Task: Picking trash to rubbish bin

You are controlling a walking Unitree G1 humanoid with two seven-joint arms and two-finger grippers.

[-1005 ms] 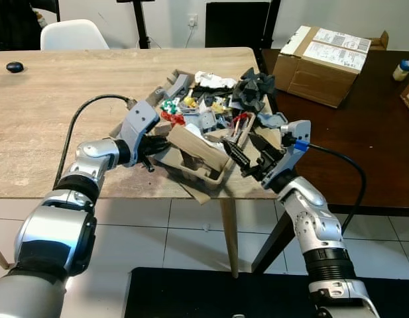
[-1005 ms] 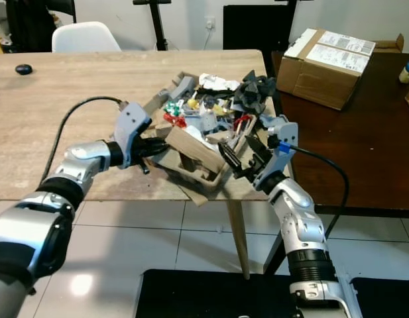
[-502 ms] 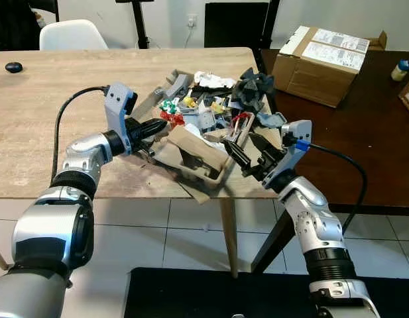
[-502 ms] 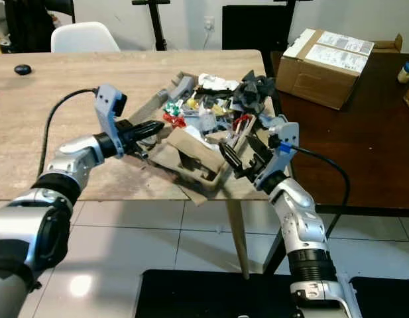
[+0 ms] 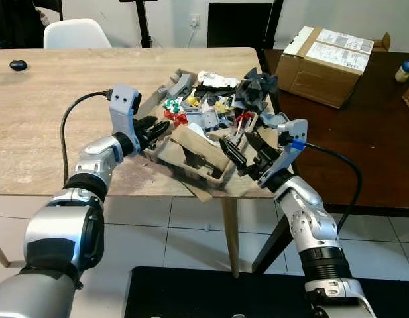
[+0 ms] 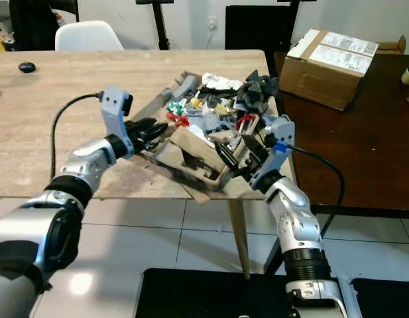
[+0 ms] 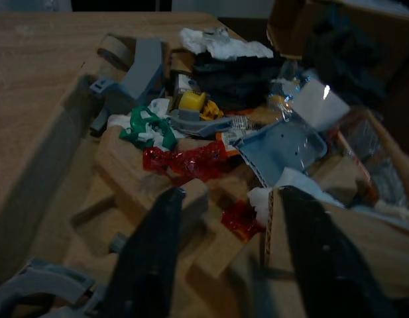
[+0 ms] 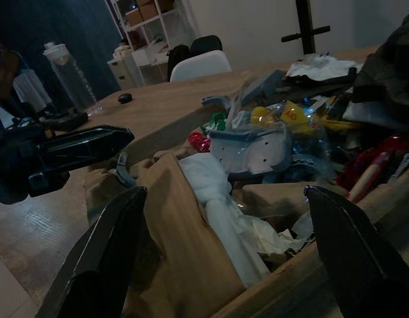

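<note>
One wooden table (image 5: 52, 112) carries one heap of mixed trash (image 5: 214, 116), its pieces too tangled to count exactly. In it lies one brown moulded pulp tray (image 5: 191, 156). One dark table (image 5: 370, 139) stands beside it with one cardboard box (image 5: 327, 56) on top. One white chair (image 5: 77, 32) is behind. One small black object (image 5: 17, 65) rests on the wooden table.

"AID" on a yellow wrapper in the heap; white labels (image 5: 338, 45) on cardboard box (image 5: 327, 63) too small to read.
</note>
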